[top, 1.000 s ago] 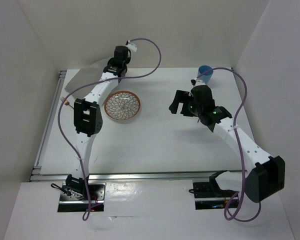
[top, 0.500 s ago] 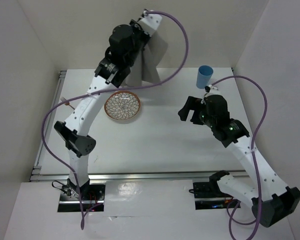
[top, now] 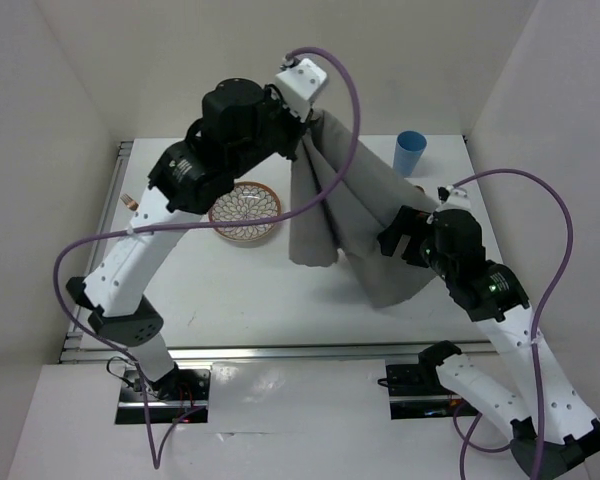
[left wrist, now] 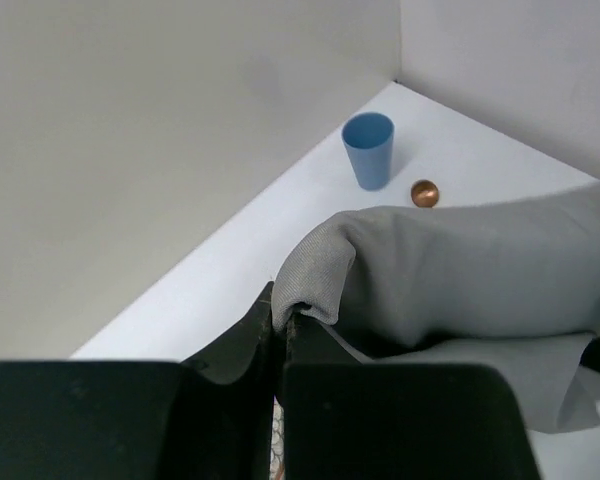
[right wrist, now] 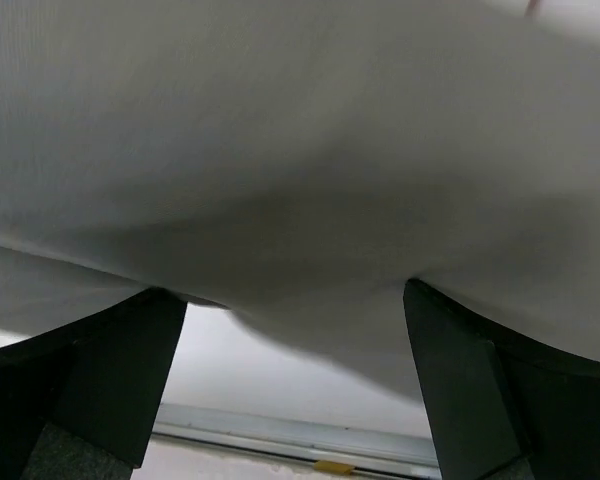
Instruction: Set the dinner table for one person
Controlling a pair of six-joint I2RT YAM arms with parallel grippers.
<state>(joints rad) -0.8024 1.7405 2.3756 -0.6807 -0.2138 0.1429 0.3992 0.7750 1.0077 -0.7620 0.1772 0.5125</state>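
Observation:
My left gripper (top: pixel 306 135) is shut on an edge fold of the grey cloth placemat (top: pixel 345 215) and holds it high above the white dinner table (top: pixel 240 300). The pinch shows in the left wrist view (left wrist: pixel 283 310), with the cloth (left wrist: pixel 460 265) sagging off to the right. The cloth hangs down in folds clear of the tabletop and drapes against my right gripper (top: pixel 405 235). The right gripper (right wrist: pixel 285 300) is open with its jaws wide apart, and the cloth (right wrist: pixel 300 150) fills the view just beyond them without being pinched.
A patterned bowl (top: pixel 245 213) sits left of the cloth under the left arm. A blue cup (top: pixel 410 152) stands at the back right, also in the left wrist view (left wrist: pixel 368 148), beside a small copper round thing (left wrist: pixel 425 192). A wooden-handled item (top: pixel 128 200) lies at the left rail.
The left arm has swung the cloth from the back wall rightward over the table's middle, where it now hangs open. The right arm moved nearer and now stands against the cloth.

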